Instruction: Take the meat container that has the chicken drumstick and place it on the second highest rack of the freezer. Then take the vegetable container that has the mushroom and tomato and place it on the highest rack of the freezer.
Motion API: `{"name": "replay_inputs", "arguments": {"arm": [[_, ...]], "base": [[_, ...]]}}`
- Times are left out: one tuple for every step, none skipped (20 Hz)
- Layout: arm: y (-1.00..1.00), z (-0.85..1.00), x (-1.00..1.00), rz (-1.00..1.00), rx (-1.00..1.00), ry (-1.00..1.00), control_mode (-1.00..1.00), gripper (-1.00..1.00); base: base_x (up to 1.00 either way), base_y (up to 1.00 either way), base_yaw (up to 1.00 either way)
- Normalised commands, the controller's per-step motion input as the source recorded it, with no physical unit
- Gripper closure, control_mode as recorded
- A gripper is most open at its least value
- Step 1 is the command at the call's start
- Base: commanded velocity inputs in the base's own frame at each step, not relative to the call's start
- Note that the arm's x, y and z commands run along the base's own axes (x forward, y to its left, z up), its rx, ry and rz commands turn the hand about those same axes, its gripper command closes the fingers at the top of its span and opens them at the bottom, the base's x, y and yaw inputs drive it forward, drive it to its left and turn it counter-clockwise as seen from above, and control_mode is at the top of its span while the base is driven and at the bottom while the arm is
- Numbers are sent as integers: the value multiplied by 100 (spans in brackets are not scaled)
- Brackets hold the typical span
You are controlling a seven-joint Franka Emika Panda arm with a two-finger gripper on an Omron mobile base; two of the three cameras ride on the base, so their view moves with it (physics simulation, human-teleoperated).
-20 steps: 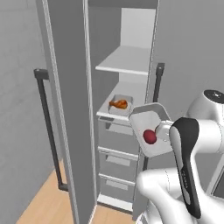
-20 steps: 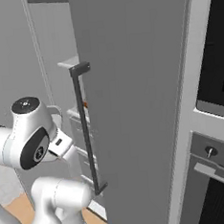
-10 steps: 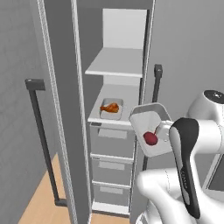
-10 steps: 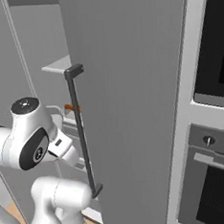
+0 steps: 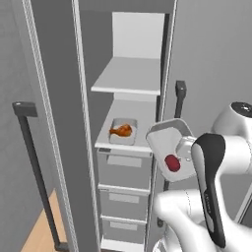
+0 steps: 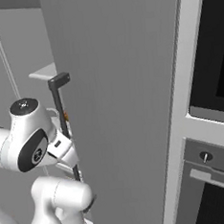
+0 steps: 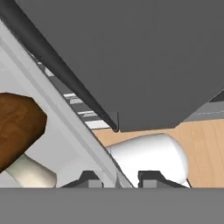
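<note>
The freezer [image 5: 88, 59] stands open with two pale racks over grey drawers. On the lower rack [image 5: 129, 110] rests the meat container [image 5: 114, 138] with the orange-brown chicken drumstick [image 5: 121, 131]. The top rack [image 5: 130, 75] is bare. To the right of the racks, in front of the freezer, the vegetable container [image 5: 166, 142] hangs tilted in the air with the red tomato [image 5: 171, 163] in it. My gripper [image 7: 120, 179] is shut on this tray's rim [image 7: 65, 118], which runs between the two fingertips. The brown-capped mushroom [image 7: 17, 131] lies inside the tray.
The open freezer door [image 5: 49, 123] with its dark bar handle [image 5: 37, 172] stands at the left. A closed grey cabinet door [image 6: 118, 108] with another dark handle [image 5: 180, 98] is just right of the racks. A black-glass wall oven [image 6: 209, 52] is further right. Wooden floor [image 5: 37, 236] shows below.
The whole picture has shifted as the base moves: the freezer opening now looks nearer and more head-on. The tilted tray stays in my grip at the same place beside the arm.
</note>
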Motion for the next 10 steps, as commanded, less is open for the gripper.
{"name": "replay_inputs", "arguments": {"arm": [[0, 0, 0, 0, 0, 0, 100, 100], [0, 0, 0, 0, 0, 0, 100, 100], [0, 0, 0, 0, 0, 0, 100, 100], [0, 0, 0, 0, 0, 0, 100, 100], [0, 0, 0, 0, 0, 0, 100, 100], [0, 0, 0, 0, 0, 0, 100, 100], [0, 0, 0, 0, 0, 0, 100, 100], [0, 0, 0, 0, 0, 0, 100, 100], [0, 0, 0, 0, 0, 0, 100, 100], [0, 0, 0, 0, 0, 0, 100, 100]], "base": [[52, 16, -6], [26, 31, -3], [2, 49, -2], [0, 54, -1], [0, 61, -2], [0, 65, -2], [0, 58, 0], [0, 59, 0], [-12, 61, 0], [-22, 61, 0]]}}
